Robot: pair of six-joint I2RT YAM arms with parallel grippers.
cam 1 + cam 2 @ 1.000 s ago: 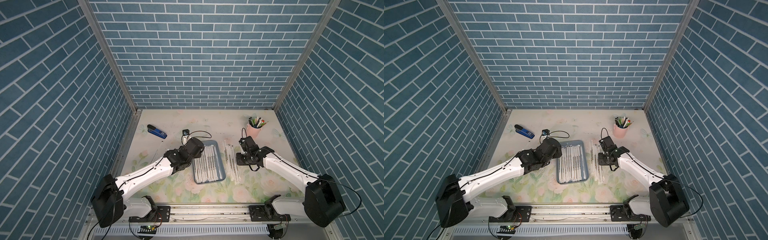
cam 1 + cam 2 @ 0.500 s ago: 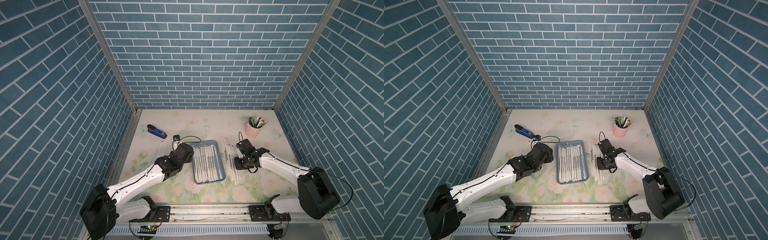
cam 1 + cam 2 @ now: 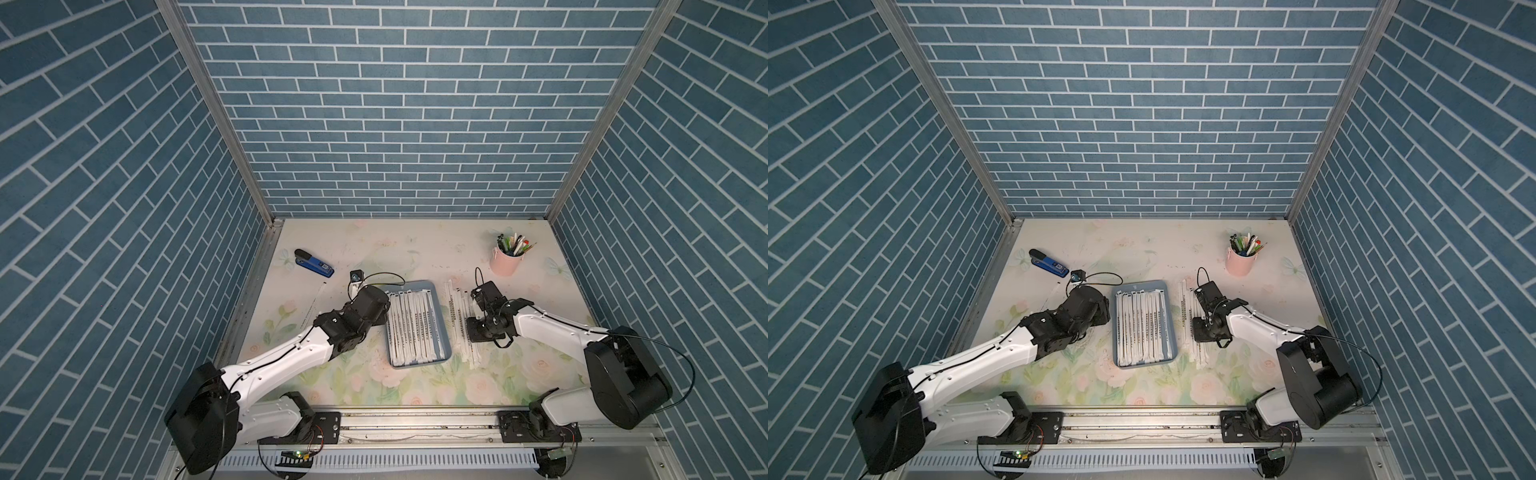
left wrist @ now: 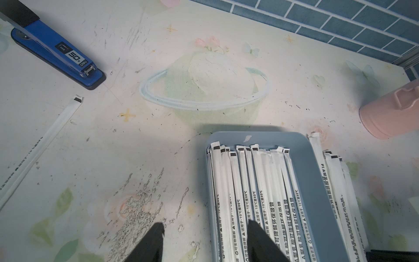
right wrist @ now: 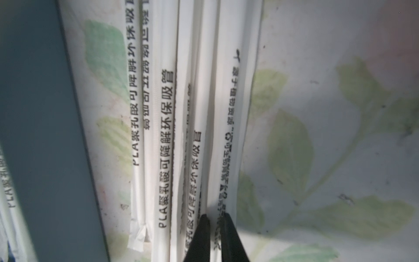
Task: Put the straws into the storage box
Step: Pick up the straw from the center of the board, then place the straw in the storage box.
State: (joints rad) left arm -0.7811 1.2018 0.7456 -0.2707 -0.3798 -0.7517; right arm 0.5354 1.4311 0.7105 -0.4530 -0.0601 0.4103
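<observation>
Fingers (image 5: 200,236) of the right gripper (image 5: 215,223) stand almost together in the right wrist view, pinching one wrapper from the straws (image 5: 163,136) that lie side by side on the flowered table (image 5: 340,113). This loose bunch is just beside the outer wall of the tray (image 5: 45,136). In the left wrist view the left gripper (image 4: 205,223) has its fingers (image 4: 154,242) well apart and grips nothing. One finger is over the bare table and the other over the straws packed lengthwise in the tray, with the tray's long rim between them. A single straw (image 4: 45,140) lies apart on the table near a blue stapler (image 4: 56,54), and a pink cup (image 4: 390,113) stands past the tray's far side. In both top views the tray (image 3: 409,286) (image 3: 1142,286) sits mid-table between the two arms, with a row of straws across most of it. The loose bunch (image 3: 457,324) (image 3: 1187,324) lies along the side nearer the right arm, whose gripper is down on it. The left gripper hangs at the opposite side, its fingertips hidden beneath the wrist.
</observation>
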